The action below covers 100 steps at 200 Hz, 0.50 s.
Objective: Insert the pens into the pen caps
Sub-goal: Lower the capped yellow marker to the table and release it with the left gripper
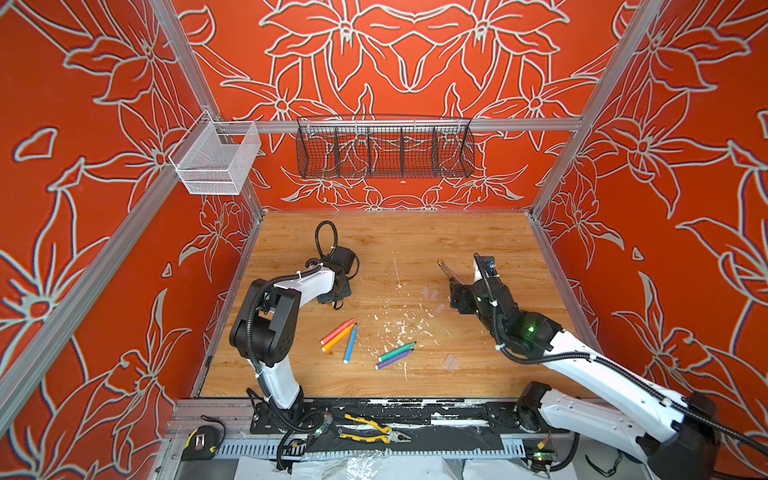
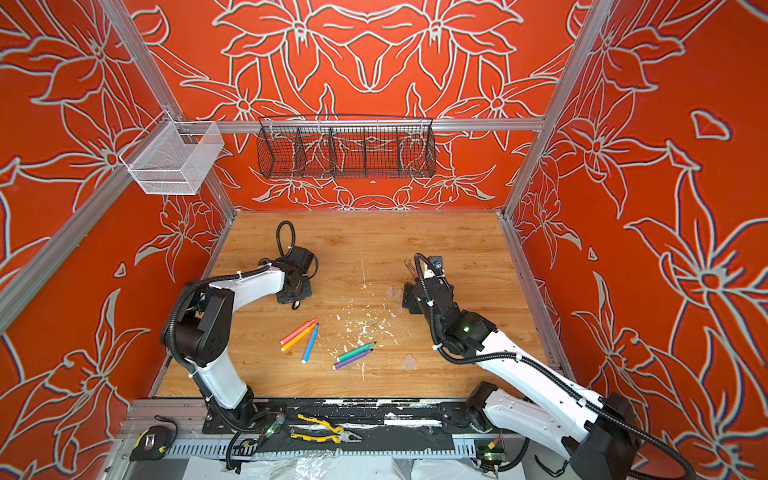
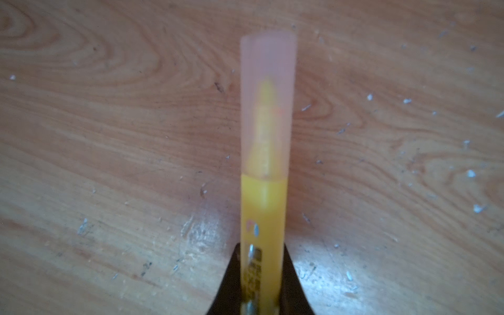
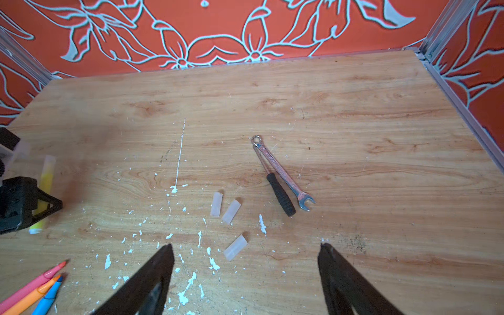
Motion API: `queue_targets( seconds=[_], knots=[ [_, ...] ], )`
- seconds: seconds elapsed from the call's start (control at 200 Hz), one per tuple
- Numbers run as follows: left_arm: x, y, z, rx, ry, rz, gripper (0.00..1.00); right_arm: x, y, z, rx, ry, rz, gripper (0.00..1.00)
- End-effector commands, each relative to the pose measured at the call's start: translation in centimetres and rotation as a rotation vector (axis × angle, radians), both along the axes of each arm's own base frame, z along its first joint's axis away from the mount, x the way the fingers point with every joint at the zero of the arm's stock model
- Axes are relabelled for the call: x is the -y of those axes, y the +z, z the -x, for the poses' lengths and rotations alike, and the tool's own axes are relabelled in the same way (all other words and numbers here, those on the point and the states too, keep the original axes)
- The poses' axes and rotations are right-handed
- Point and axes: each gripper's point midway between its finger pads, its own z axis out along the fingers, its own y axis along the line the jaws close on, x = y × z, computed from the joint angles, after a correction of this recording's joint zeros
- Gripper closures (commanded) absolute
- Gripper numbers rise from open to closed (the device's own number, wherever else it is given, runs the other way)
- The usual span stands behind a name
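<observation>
**Yellow pen capped in the left gripper, right gripper wide and empty**

My left gripper [image 3: 261, 246] is pinched narrow on the yellow pen [image 3: 263, 207], and a clear cap [image 3: 268, 81] sits over its tip. My right gripper [image 4: 246, 245] stands wide over the table [image 4: 354, 122] with nothing in it. Three loose caps [image 4: 231, 212] lie ahead of it, near a wrench [image 4: 283, 174]. In a top view the pink pen [image 1: 337, 331], orange pen [image 1: 337, 340] and blue pen [image 1: 350, 344] lie fanned together at lower centre of the frame. The green pen [image 1: 397, 351] and purple pen [image 1: 394, 359] lie paired just to their right.
</observation>
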Motion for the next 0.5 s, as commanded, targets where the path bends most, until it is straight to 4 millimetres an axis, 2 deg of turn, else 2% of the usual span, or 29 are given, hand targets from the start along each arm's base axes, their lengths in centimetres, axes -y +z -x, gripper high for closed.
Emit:
queue_targets(
  seconds=[0.0,0.155,0.26,0.425,0.495],
  knots=[
    [0.4,-0.8,0.2,-0.054,0.014,0.018,1.00,-0.3,1.2,-0.4,0.008,-0.001,-0.017,0.16],
    [0.9,-1.3,0.2,-0.089,0.005,0.065,1.00,-0.1,1.3,-0.4,0.021,-0.006,-0.021,0.16],
    [1.2,-0.7,0.1,-0.073,-0.014,0.084,0.83,0.5,1.7,-0.3,0.036,-0.021,-0.011,0.16],
    [1.0,-0.2,-0.3,-0.054,-0.031,0.066,0.62,1.0,2.3,0.1,0.061,-0.023,-0.028,0.16],
    [0.8,0.1,-0.5,-0.050,-0.037,0.048,0.56,1.1,2.7,0.3,0.073,-0.017,-0.040,0.15]
  ],
)
